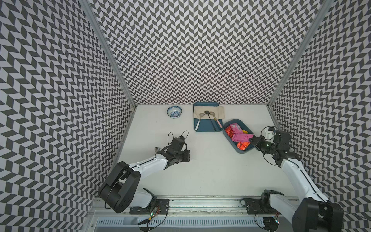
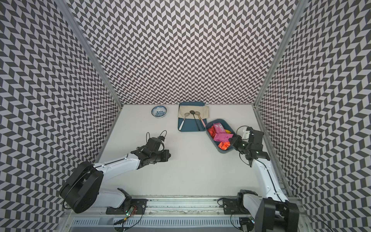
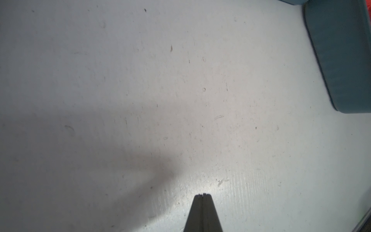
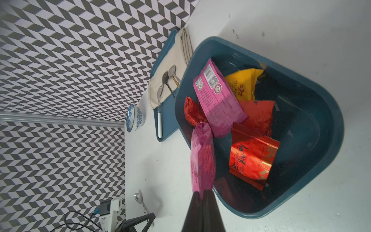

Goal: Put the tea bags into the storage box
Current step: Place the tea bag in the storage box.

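My right gripper (image 1: 252, 140) (image 4: 202, 191) is shut on one end of a long pink tea bag (image 1: 241, 137) (image 4: 202, 158), which hangs over the dark teal storage box (image 1: 227, 138) (image 4: 321, 140). Inside the box lie another pink tea bag with a printed label (image 4: 216, 96), a yellow-orange one (image 4: 244, 84) and shiny red-orange ones (image 4: 252, 158) (image 1: 228, 131). My left gripper (image 1: 188, 155) (image 3: 202, 194) is shut and empty, low over bare table left of the box. A corner of the box wall (image 3: 341, 60) shows in the left wrist view.
A flat blue tray (image 1: 200, 128) with a beige cloth and three spoons sits behind the box, nearly touching it. A blue-patterned bowl (image 1: 174, 111) stands at the back left. A loose spoon (image 1: 157, 149) lies by my left arm. Patterned walls close in the table on three sides.
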Robot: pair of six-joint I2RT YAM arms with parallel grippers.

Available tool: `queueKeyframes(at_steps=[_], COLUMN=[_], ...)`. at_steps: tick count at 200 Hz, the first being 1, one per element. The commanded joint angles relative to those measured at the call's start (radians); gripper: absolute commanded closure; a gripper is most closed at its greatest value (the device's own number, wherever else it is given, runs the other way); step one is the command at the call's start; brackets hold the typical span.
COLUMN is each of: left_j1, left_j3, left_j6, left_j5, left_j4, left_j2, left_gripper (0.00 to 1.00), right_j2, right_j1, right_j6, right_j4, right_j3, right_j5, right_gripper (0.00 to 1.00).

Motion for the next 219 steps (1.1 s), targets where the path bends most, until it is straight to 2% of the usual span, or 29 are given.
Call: queueKeyframes(at_steps=[1,43,64,72,148,161,177,182,185,194,197,205,214,219], left_j1=[0.004,0.004,0.005,0.004,0.004,0.011,0.042,0.055,0.063,0.093,0.105,0.143,0.196,0.224], left_j3=[-0.012,-0.009,-0.012,-0.013,0.001,0.014,0.045,0.059,0.068,0.089,0.095,0.113,0.135,0.152], left_j6=[-0.002,-0.006,-0.011,-0.012,-0.014,-0.008,0.023,0.036,0.042,0.07,0.078,0.092,0.12,0.138], left_j5=[0.009,0.014,0.012,0.012,-0.019,-0.043,-0.08,-0.107,-0.122,-0.178,-0.194,-0.229,-0.234,-0.233], left_j4=[0.025,0.03,0.028,0.03,0.024,0.012,0.009,0.007,0.005,0.011,0.013,0.022,0.04,0.042], left_j2=[0.002,0.0,-0.005,-0.007,-0.008,-0.007,-0.019,-0.022,-0.025,-0.036,-0.038,-0.041,-0.033,-0.024], left_gripper=[1.0,1.0,1.0,1.0,1.0,1.0,1.0,0.95,0.89,0.52,0.42,0.29,0.21,0.08], right_j2=[-0.01,0.045,0.077,0.073,-0.015,-0.018,-0.011,-0.01,-0.009,-0.007,-0.004,0.01,0.039,0.058], right_j1=[-0.006,-0.006,-0.006,-0.006,-0.006,-0.005,-0.004,-0.003,-0.003,-0.003,-0.003,-0.003,-0.003,-0.003], right_j6=[0.033,0.01,-0.022,-0.029,-0.12,-0.138,-0.171,-0.182,-0.188,-0.205,-0.209,-0.199,-0.207,-0.215], right_j4=[0.085,0.121,0.094,0.086,-0.045,-0.021,0.069,0.113,0.144,0.246,0.28,0.365,0.458,0.51], right_j3=[-0.074,-0.112,-0.096,-0.09,0.056,0.059,0.044,0.033,0.025,0.002,-0.004,-0.015,-0.018,-0.016], right_j5=[-0.017,0.025,0.024,0.03,0.224,0.236,0.254,0.268,0.275,0.29,0.297,0.318,0.321,0.316], right_gripper=[1.0,1.0,0.74,0.69,0.63,0.57,0.45,0.39,0.35,0.28,0.26,0.23,0.22,0.21])
